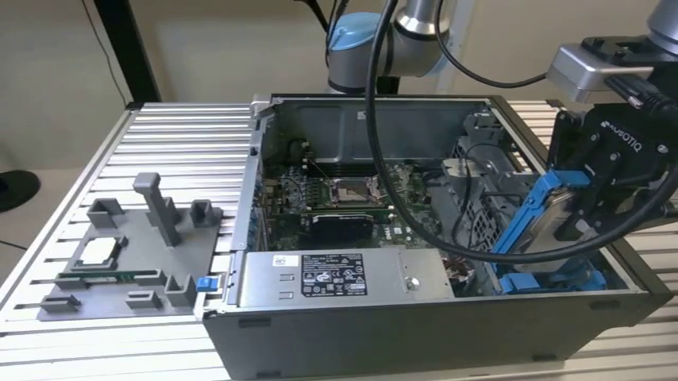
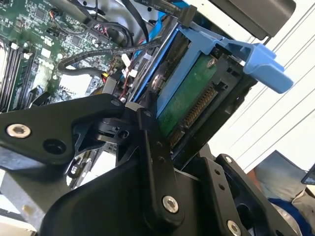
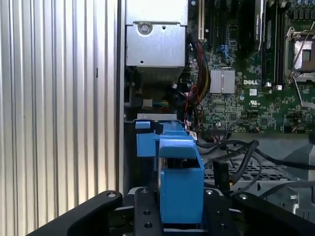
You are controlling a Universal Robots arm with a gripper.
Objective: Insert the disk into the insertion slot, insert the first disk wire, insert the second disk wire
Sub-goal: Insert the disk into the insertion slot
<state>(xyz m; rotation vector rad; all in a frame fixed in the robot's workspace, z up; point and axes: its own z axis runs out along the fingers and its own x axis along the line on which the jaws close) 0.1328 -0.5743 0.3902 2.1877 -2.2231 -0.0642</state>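
Gripping the disk (image 1: 535, 213) from two opposite sides, the tool (image 3: 181, 219) is clenching on its blue carrier. In the exterior view the disk is hanging steeply tilted inside the open computer case (image 1: 424, 333), at that view's right. Its lower end is pointing down toward the insertion slot (image 1: 556, 279), whose blue rails are lying just below it. Whether the carrier is touching those rails I am not able to tell. The disk is not sitting flat in the slot, so the first step, insertion, is judged to be in hand and unfinished.

In the second wrist view the connector edge (image 2: 197, 112) is showing bare, with no wire plugged in, so both wire steps are standing undone. Black cables (image 3: 236, 152) are lying loose beside the bay, near the motherboard (image 1: 339, 198).

In my judgement, seating is calling for the tilt to be flattened and the carrier's edges lined up with the rails, with the cables kept out from under it. The case is standing on the ribbed desk (image 1: 180, 143).
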